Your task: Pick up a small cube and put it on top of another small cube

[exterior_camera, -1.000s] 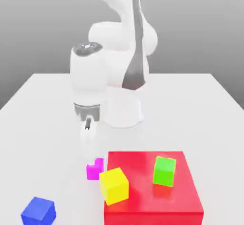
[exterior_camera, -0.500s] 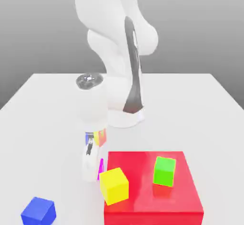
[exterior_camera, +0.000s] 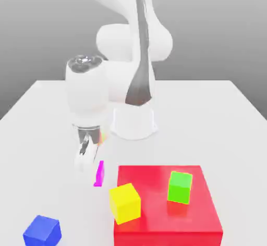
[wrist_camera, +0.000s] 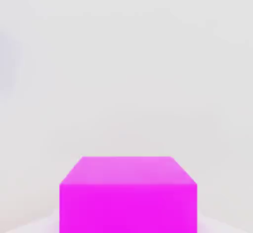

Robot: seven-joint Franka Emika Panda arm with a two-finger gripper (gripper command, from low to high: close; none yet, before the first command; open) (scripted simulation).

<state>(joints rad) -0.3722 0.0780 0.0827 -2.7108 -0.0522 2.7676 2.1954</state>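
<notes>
Raised since: one small cube point(exterior_camera: 98, 173)

The fingers point(exterior_camera: 89, 162) now stand closed on the small cube point(exterior_camera: 98, 173), lifted slightly off the table point(exterior_camera: 41, 151); the arm sits higher and further toward frame left than before.

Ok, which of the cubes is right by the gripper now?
The pink cube, the smallest one, just below the gripper. The yellow cube, green cube and blue cube sit farther off.
</notes>
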